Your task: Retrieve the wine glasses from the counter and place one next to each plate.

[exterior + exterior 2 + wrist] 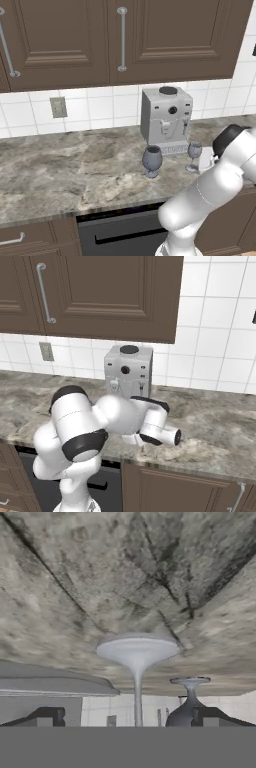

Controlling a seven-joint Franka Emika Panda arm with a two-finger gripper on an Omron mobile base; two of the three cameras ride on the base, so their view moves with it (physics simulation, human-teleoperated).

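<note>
Counter (70, 170): grey-brown veined marble worktop ran under dark brown wall cabinets (125, 40), with white wall tiles (100, 107) behind and a pale outlet plate (58, 107) set in them.
Larger wine glass (152, 161): smoky grey, wide-bowled, stood upright on the counter just in front of the coffee machine's left corner.
Smaller wine glass (194, 156): slimmer and paler, stood upright to the right of the larger one, near the machine's right front corner and close to the arm.
Coffee machine (166, 121): light grey box with a dark round lid, stood against the tiles behind both glasses.
Arm (215, 185): white with dark joints, reached forward over the counter's front edge at the right of the left base view.
Gripper (125, 717): jaws stood wide apart, holding nothing; in the hand view the two dark tips lay either side of the smaller glass's stem, not touching it.
Hand view detail: that view was rolled over, so the marble filled the top; the pale glass's round foot (137, 649) sat centred, the grey glass (189, 704) beside it to the right.
Below the counter: dark appliance front (120, 232) between brown cabinet doors.
</note>
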